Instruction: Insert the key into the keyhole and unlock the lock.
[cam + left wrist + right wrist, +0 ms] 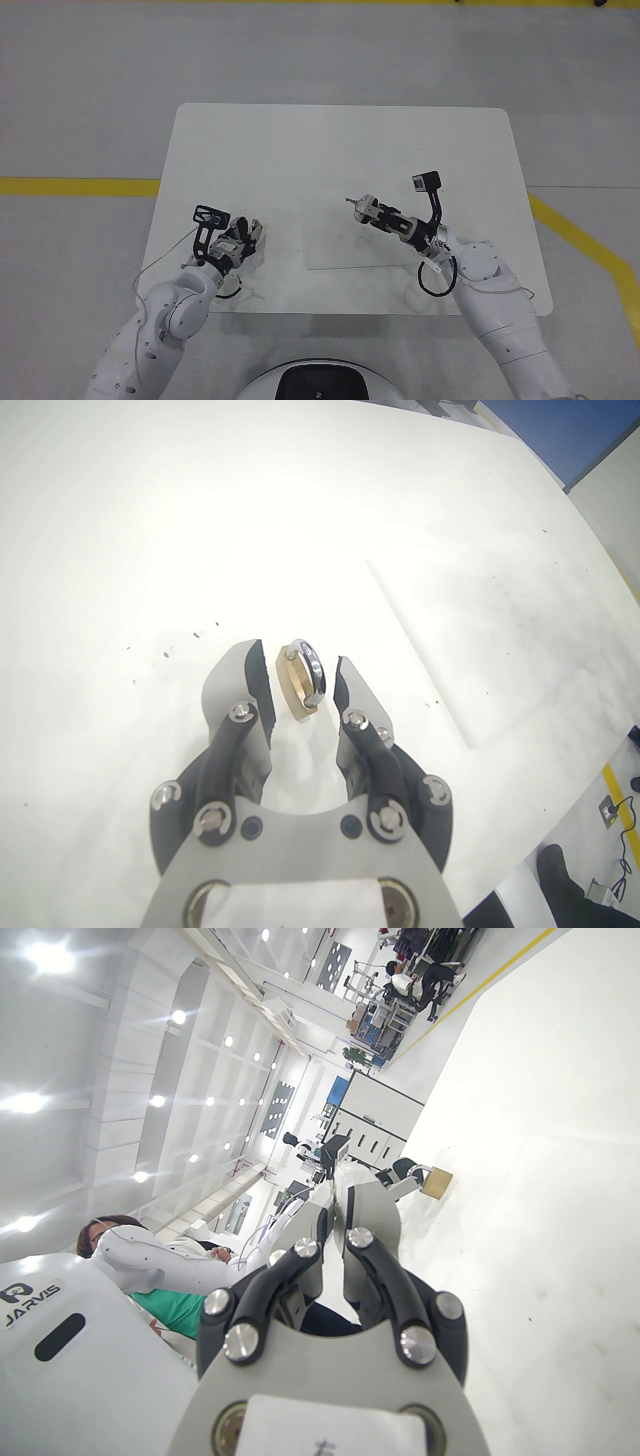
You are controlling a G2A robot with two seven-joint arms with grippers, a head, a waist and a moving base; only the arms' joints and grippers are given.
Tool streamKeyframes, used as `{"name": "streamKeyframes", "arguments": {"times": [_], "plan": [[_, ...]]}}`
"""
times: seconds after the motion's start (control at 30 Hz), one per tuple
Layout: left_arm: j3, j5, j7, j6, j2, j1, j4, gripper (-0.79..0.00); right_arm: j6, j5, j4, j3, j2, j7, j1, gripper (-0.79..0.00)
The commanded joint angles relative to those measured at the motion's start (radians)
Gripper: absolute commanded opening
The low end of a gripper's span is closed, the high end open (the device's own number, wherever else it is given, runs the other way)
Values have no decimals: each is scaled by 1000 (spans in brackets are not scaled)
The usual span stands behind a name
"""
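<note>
The brass lock (294, 692) stands on its edge on the white surface (320, 500). It sits between the spread fingers of the left hand (299, 655), with a gap on either side. Well apart from it, the right hand (364, 207) is clenched on the small key (349, 200), whose tip pokes out toward the left arm.

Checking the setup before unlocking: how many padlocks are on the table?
1. The padlock stands on the table between the left gripper's open fingers, near the robot's side of the table. No other shows, though the arms could hide a small one.
</note>
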Motion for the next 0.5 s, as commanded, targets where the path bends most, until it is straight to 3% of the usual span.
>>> {"name": "streamKeyframes", "arguments": {"times": [0.0,0.17,0.3,0.33,0.47], "plan": [[2,1,-2,-1,-1,-5,5,-499,0,0,0,0,0,0,0,-785],[12,6,-10,6,-5,-26,23,-514,0,0,0,0,0,0,0,-785],[27,19,-23,10,-9,-44,37,-693,0,0,0,0,0,0,0,-785],[29,21,-24,11,-10,-47,39,-785,0,0,0,0,0,0,0,-785],[32,21,-25,9,-11,-49,46,-785,0,0,0,0,0,0,0,-785]]}}
